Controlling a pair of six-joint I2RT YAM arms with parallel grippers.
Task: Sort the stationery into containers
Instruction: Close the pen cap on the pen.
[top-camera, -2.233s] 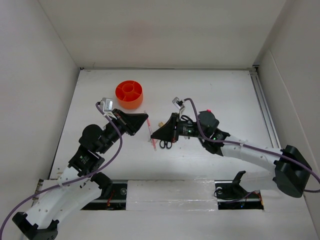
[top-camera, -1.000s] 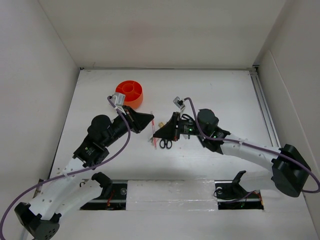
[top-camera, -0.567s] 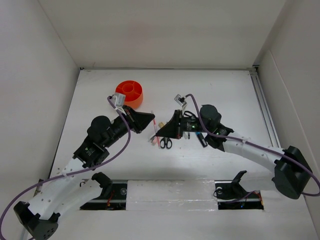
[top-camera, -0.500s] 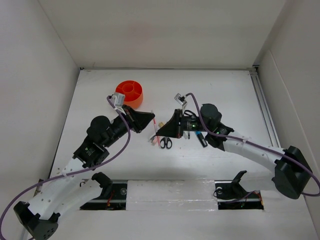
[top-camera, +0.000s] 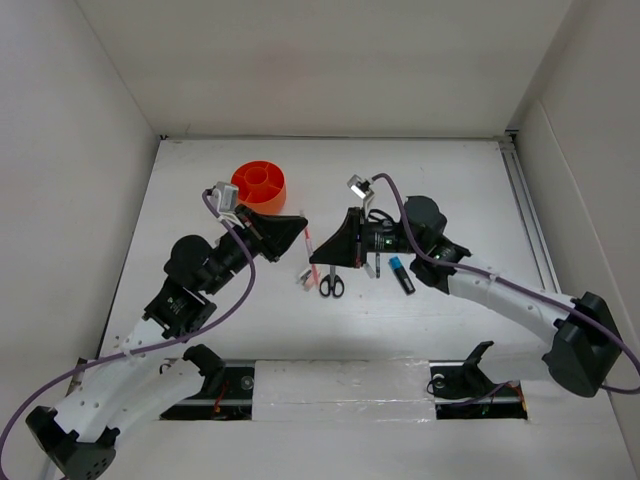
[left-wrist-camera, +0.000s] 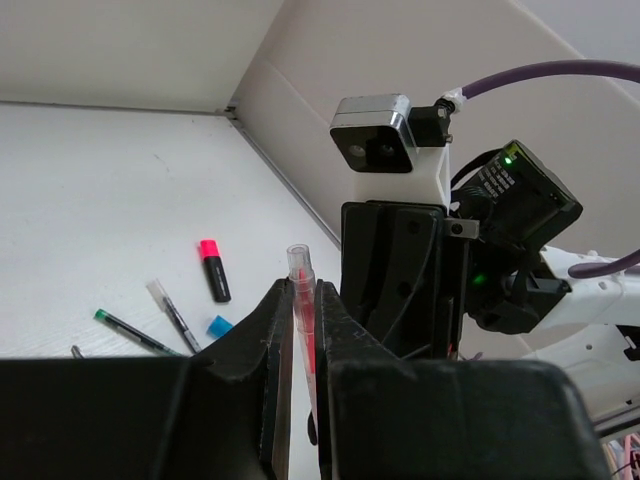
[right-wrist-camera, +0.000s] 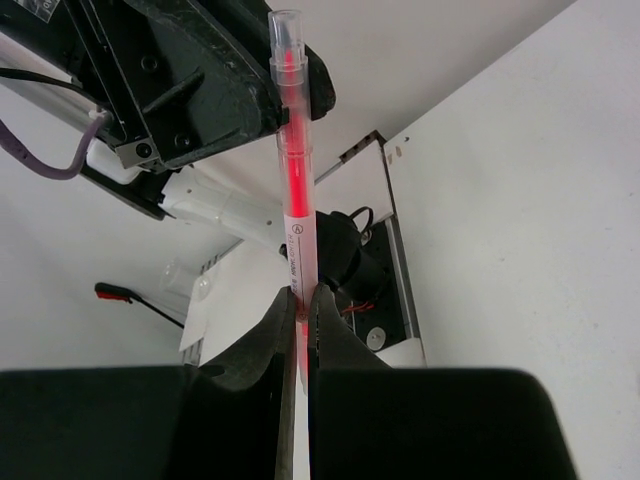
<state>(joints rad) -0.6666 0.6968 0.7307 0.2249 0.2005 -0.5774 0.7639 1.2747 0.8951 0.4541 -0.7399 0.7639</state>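
Thin pink pen (top-camera: 307, 240) with a clear cap hangs in the air above the white table (top-camera: 450, 180), pinched by both tools at once. The left gripper (top-camera: 297, 225) is closed on it and the right gripper (top-camera: 316, 257) is closed on it too. Each wrist view shows the barrel squeezed between its own fingers, with the other arm's gripper facing it just beyond. From above, the pen's long axis runs roughly from the near side of the table to the far side, crosswise to the two grippers, which meet it nose to nose from left and right. The round orange plastic tub (top-camera: 259, 188), short-walled with a central cup and inner dividers, stands to the far left of the pen, just beyond the left gripper, so the left arm is plainly the nearer. I judge this a hand-over: the next move turns on the left jaws letting go while the right jaws keep hold of the pen. The parts of the tub that show hold nothing; a bit of its near-left rim is covered by the left wrist's camera. Outside the tub, black-handled scissors (top-camera: 331, 285) lie on the table just nearer than the grippers. A black marker with a blue cap (top-camera: 403, 275) lies to their right, and a black marker with a pink cap (left-wrist-camera: 212, 272) shows in the left wrist view.
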